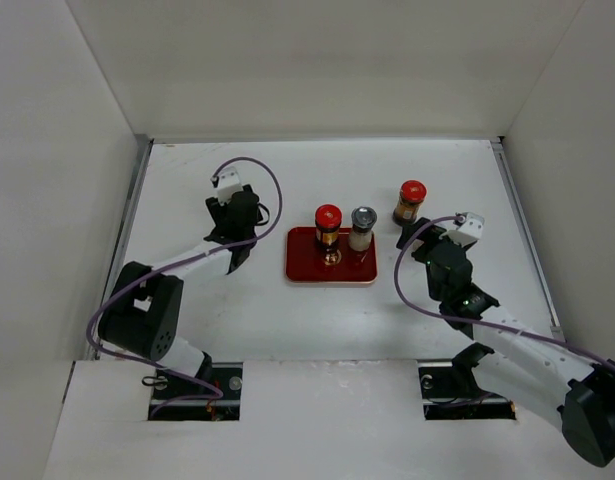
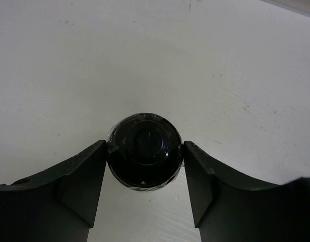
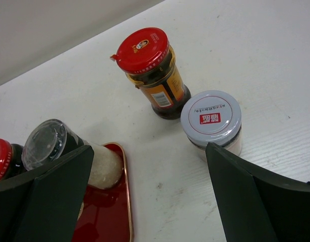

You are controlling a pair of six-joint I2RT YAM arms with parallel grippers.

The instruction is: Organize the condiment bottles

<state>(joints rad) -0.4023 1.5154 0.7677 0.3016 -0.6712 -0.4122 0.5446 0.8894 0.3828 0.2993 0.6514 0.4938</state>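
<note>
The left gripper (image 2: 144,147) is closed around a black-capped jar (image 2: 144,169), one finger pressed against each side of the cap, and the jar stands upright on the white table (image 1: 237,325), well left of the tray. The right gripper (image 3: 149,151) is spread wide and holds nothing. A grey-lidded jar (image 3: 211,120) stands just ahead of one finger (image 3: 245,196); contact there cannot be told. Just beyond it stands a red-capped jar (image 3: 150,70) with dark contents, also on the bare table. On the other side, a red tray (image 1: 332,270) carries a silver-capped jar (image 1: 363,228) and a second red-capped jar (image 1: 328,225), upright side by side.
</note>
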